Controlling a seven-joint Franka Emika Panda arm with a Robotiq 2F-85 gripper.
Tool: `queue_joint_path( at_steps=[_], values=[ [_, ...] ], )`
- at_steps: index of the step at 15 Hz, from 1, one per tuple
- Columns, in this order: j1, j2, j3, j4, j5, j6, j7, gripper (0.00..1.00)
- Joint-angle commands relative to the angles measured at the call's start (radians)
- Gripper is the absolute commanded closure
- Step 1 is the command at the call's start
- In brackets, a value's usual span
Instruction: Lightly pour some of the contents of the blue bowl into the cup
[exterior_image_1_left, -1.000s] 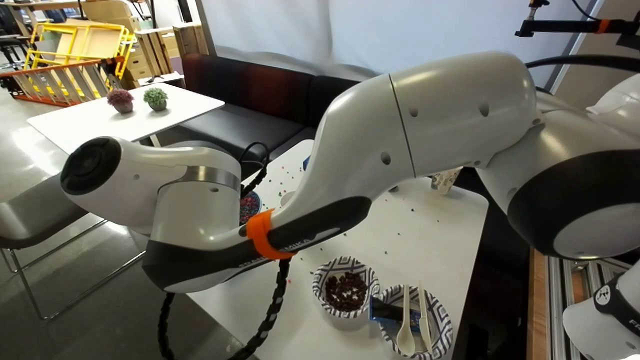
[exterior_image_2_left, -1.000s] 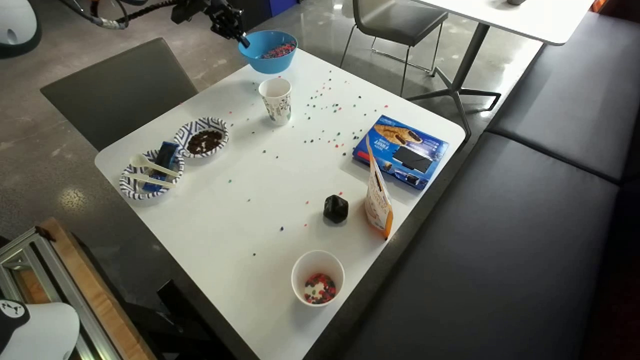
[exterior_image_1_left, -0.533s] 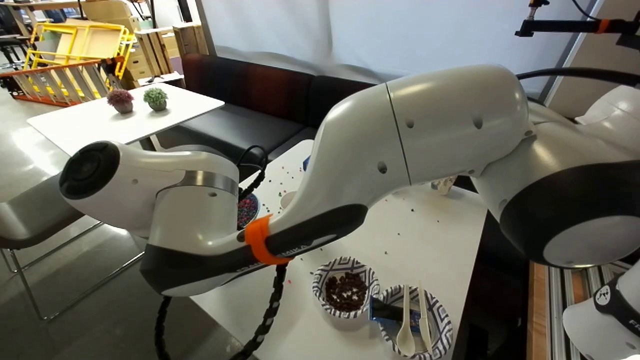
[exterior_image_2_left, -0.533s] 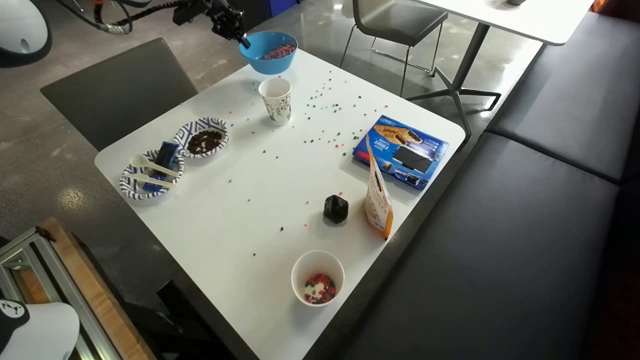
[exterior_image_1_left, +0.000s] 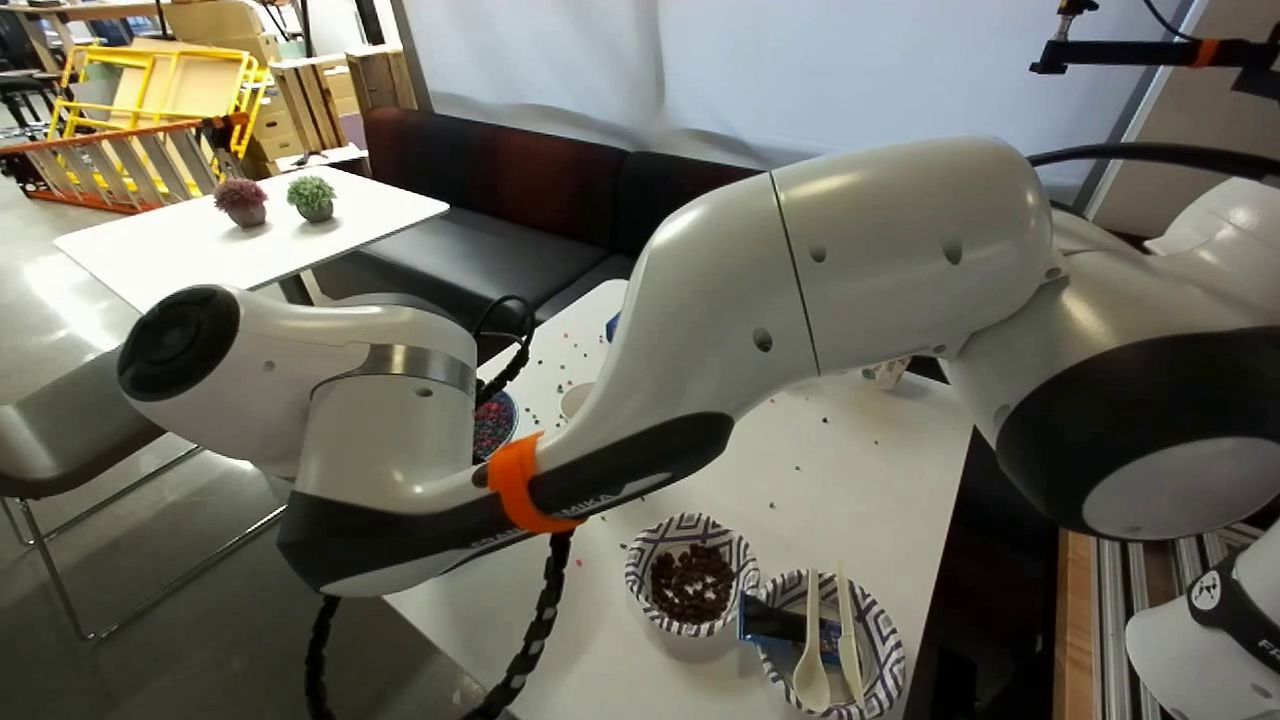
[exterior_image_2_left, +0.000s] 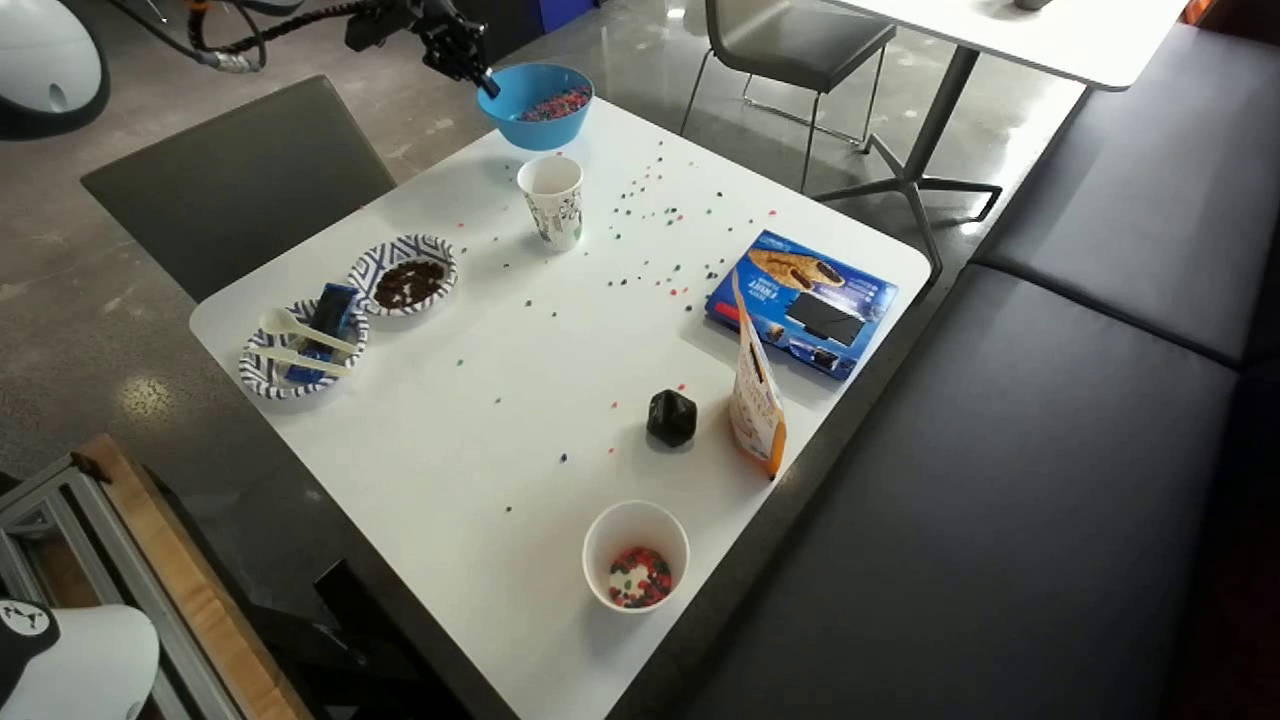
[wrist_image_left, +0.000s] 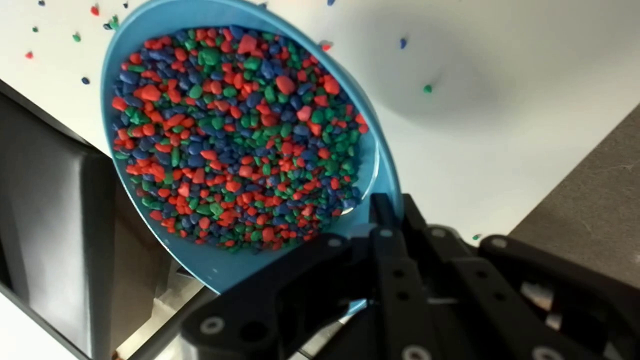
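Observation:
The blue bowl (exterior_image_2_left: 545, 135) is over the table's far corner in an exterior view. It also shows in the wrist view (wrist_image_left: 205, 257); a shadow apart from it suggests it is raised. Its contents (wrist_image_left: 240, 145) are small red, blue and green bits, lying away from the gripper's side. My gripper (wrist_image_left: 395, 205) is shut on the bowl's rim, one finger inside and one outside; it also shows in an exterior view (exterior_image_2_left: 490, 85). The cup (exterior_image_2_left: 555, 205), pale with dark markings, stands upright near the bowl; its inside bottom is hidden. The arm mostly hides it in an exterior view (exterior_image_1_left: 577, 400).
Another white cup (exterior_image_2_left: 635, 555) holds some bits. Patterned bowls (exterior_image_2_left: 405, 275) (exterior_image_2_left: 300, 350) hold dark bits and utensils. A blue box (exterior_image_2_left: 805, 305), an upright packet (exterior_image_2_left: 757, 400) and a black object (exterior_image_2_left: 672, 418) stand on the table (exterior_image_2_left: 480, 440). Loose bits are scattered about.
The arm's upper links have lowered a little. The bowl and gripper have shifted only very slightly, staying beyond the cup. The cup has not moved.

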Motion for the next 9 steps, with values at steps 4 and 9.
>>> queue_joint_path(
  at_steps=[4, 9],
  values=[
    [-0.041, 0.037, -0.02, 0.056, -0.02, 0.0, -0.089, 0.99],
    [-0.082, 0.053, -0.016, 0.091, -0.016, 0.006, -0.177, 0.99]
  ],
)
